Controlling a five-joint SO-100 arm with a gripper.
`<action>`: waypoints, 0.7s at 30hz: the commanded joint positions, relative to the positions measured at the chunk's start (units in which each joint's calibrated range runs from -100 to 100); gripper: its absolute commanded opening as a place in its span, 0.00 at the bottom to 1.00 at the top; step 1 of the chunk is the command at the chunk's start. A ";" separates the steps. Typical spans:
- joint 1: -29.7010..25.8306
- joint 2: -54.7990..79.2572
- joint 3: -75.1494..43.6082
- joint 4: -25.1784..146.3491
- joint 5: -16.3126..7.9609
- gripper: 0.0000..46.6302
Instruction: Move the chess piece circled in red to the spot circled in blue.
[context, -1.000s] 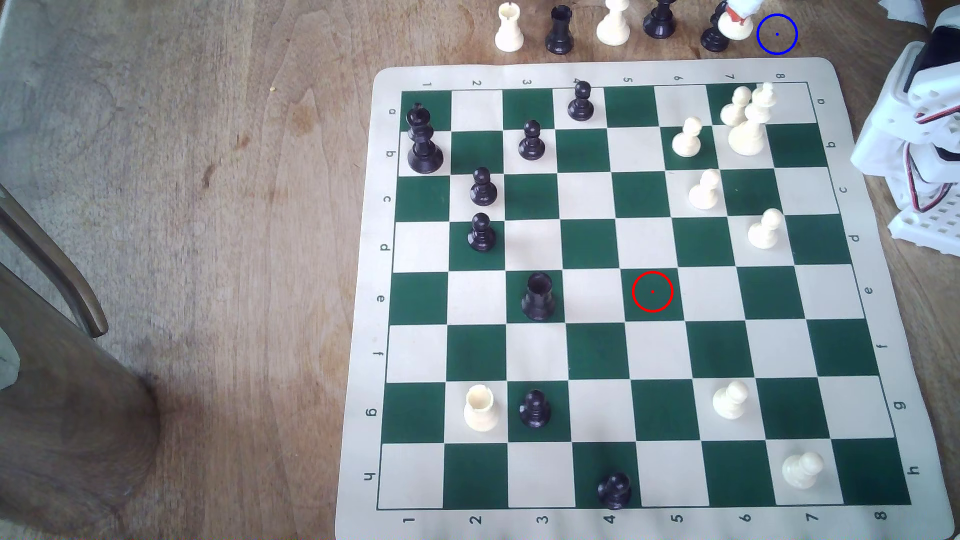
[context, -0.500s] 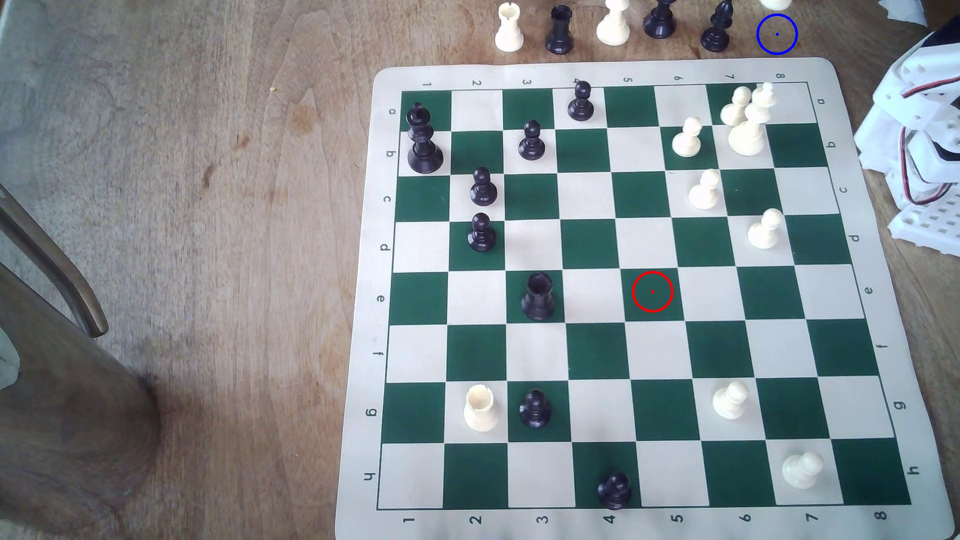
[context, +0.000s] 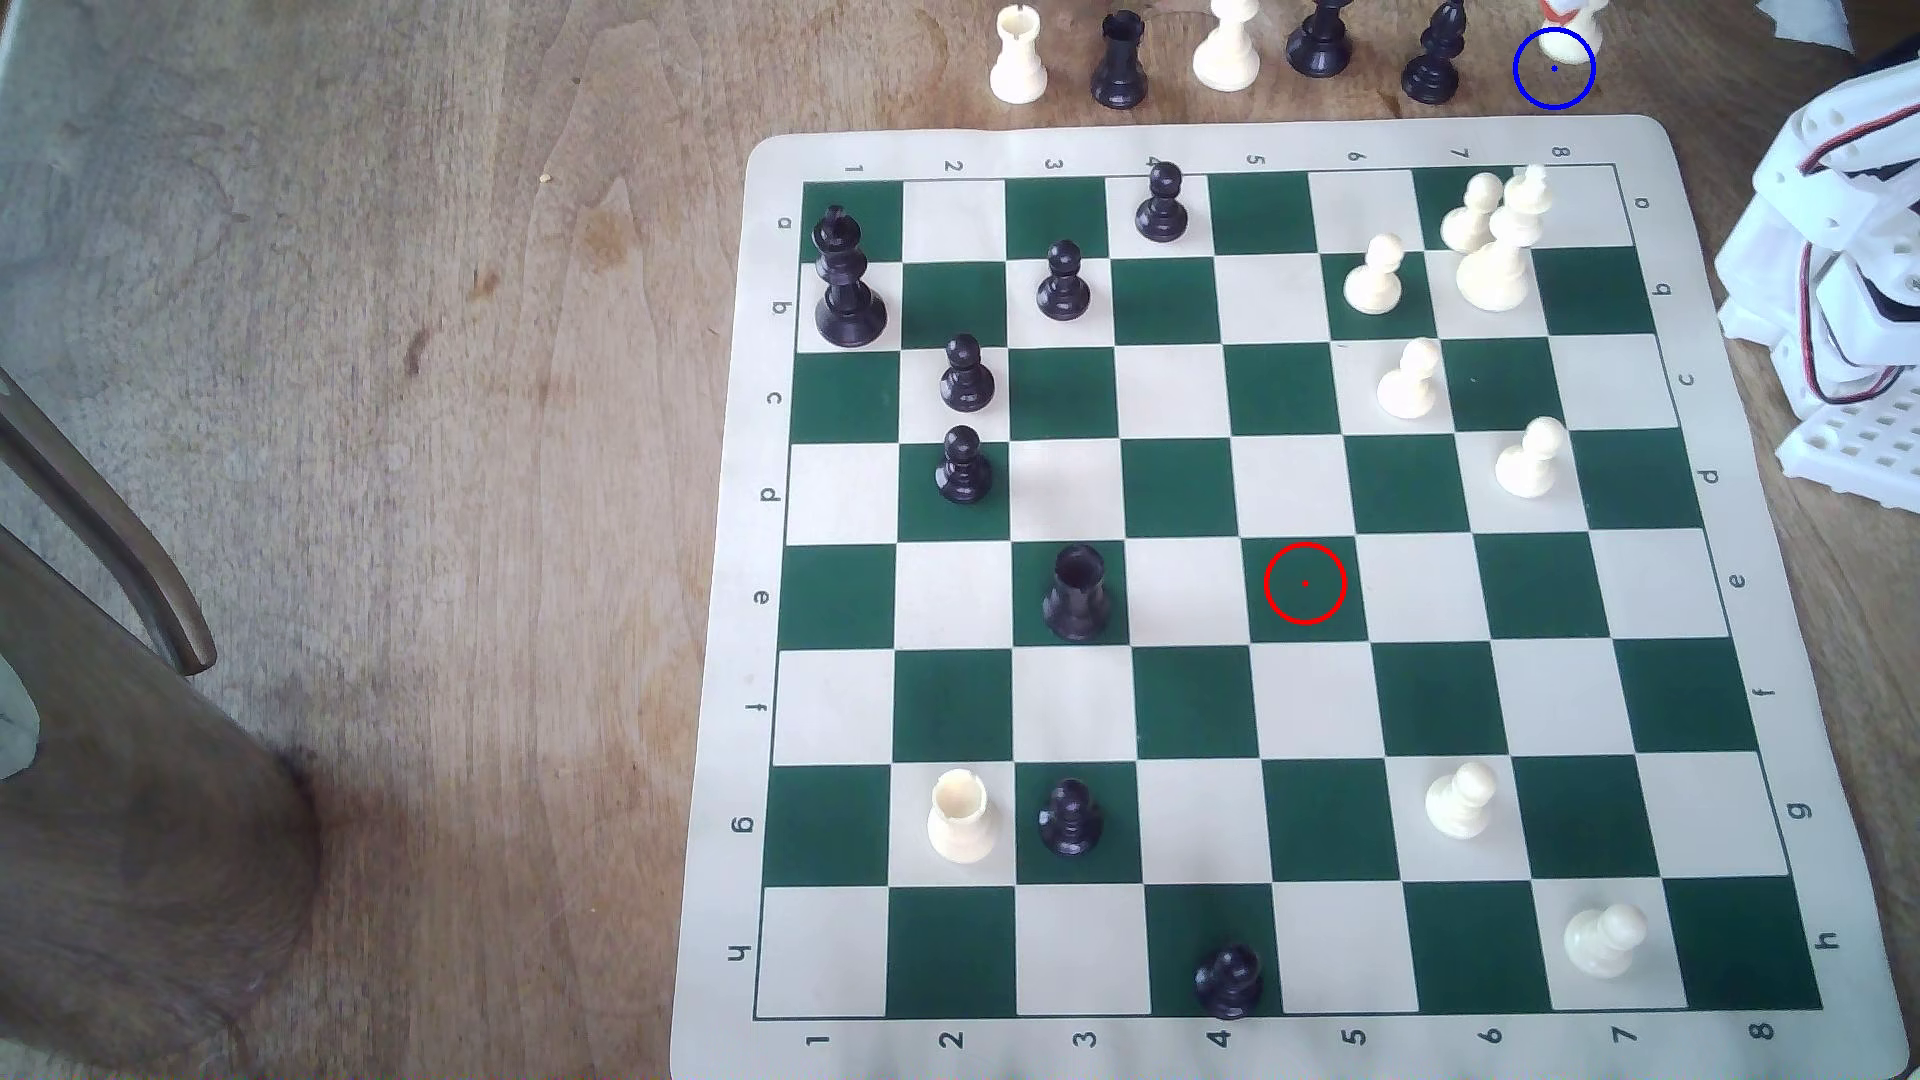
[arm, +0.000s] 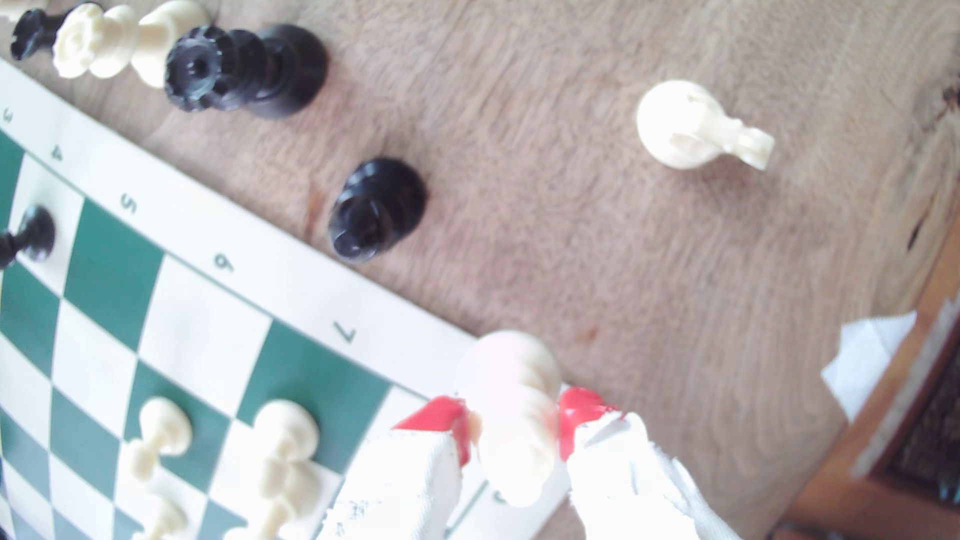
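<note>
- Since the earlier frame, the chess piece has been carried from the table's far edge down to the top rim of the blue circle, and the red square on the board is left bare.
- The red-tipped fingers are seen closed on the pawn's narrow waist, one pad on each side; the gripper is thus holding the piece.
- In the wrist view the pawn hangs base-outward over the board's numbered border beside the 7 mark, with bare wood just beyond.
- The spot lies on the tabletop just off the board's far corner by file 8; the pawn overlaps its upper part, and whether the base touches the wood cannot be told.
- The piece is judged light, rigid and smooth; slip is likely on the round head, so the waist is the sound hold.
- A black bishop stands near, toward the exterior view's left, and an upright cream piece lies well apart on the wood.
</note>
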 joint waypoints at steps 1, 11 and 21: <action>-0.76 3.09 -0.25 -4.17 -0.15 0.00; 0.33 7.93 0.56 -9.25 0.78 0.00; 2.52 9.03 1.38 -11.21 2.49 0.00</action>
